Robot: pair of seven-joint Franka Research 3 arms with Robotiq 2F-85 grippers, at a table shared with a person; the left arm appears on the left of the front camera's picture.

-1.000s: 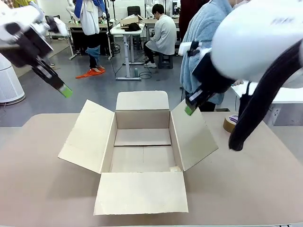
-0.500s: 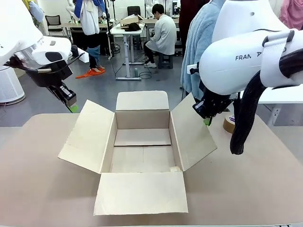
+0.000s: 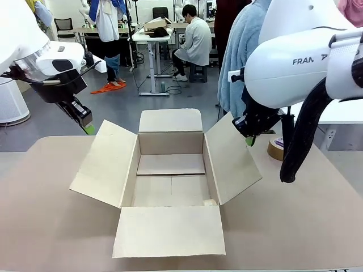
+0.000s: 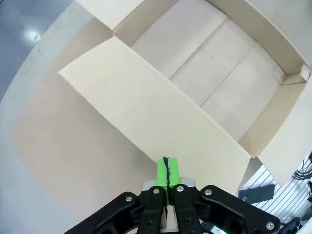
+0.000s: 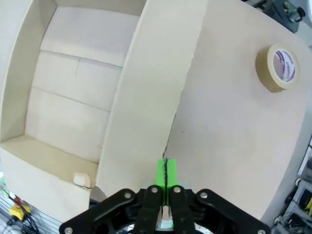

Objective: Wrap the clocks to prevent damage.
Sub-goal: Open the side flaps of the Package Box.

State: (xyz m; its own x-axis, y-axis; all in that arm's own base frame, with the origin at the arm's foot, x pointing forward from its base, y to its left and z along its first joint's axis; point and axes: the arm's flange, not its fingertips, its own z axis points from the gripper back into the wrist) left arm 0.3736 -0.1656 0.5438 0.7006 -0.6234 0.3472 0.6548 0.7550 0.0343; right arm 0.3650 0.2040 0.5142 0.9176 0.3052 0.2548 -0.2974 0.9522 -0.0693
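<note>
While poised over the open cardboard box (image 3: 170,143) on the desk (image 3: 45,215), 2 hands clenched on nothing: left hand (image 3: 87,127) at left flap (image 3: 105,164), right hand (image 3: 249,140) at right flap (image 3: 229,161). Bare inside box; tape roll (image 3: 276,148) nearby. Cannot tell where clocks lie. Wrapping seemingly not yet started.

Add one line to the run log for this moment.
box: open, empty | tape roll: on table, right of box | left gripper: shut, near left flap | right gripper: shut, near right flap
</note>
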